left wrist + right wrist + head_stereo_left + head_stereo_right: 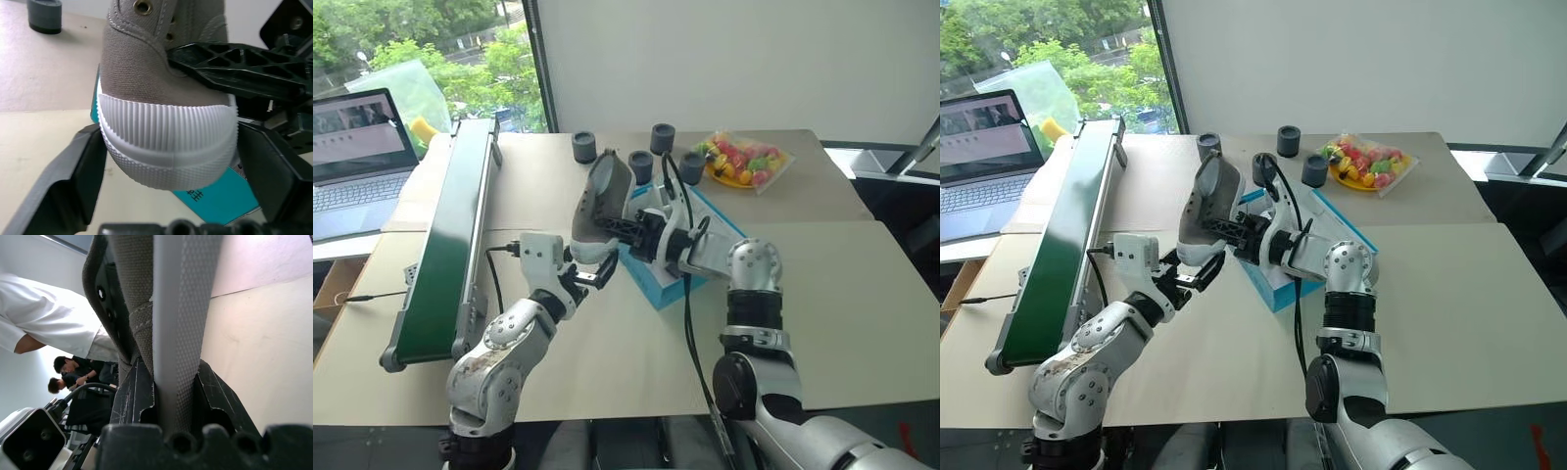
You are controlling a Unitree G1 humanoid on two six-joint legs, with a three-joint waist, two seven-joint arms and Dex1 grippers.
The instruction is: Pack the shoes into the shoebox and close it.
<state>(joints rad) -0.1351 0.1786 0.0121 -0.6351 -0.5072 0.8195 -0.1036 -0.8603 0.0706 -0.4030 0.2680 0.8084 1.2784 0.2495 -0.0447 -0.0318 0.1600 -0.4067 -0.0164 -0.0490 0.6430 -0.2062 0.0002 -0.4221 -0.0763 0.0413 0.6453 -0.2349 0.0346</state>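
Item: shoe (604,196), held upright (toe down) for handover; pinched by right gripper (625,227), released by left gripper (594,274); shoebox (656,284) at four o'clock.

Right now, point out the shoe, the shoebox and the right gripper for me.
shoe (603,196): left eye view, on its grey canvas side.
shoebox (651,284): left eye view, on its blue near corner.
right gripper (166,396): right wrist view, between the fingertips pinching the shoe's canvas edge.

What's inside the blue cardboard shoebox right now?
Its white interior shows partly at the far end; the raised taupe shoe and right pincer cover the rest, so the second shoe can't be confirmed.
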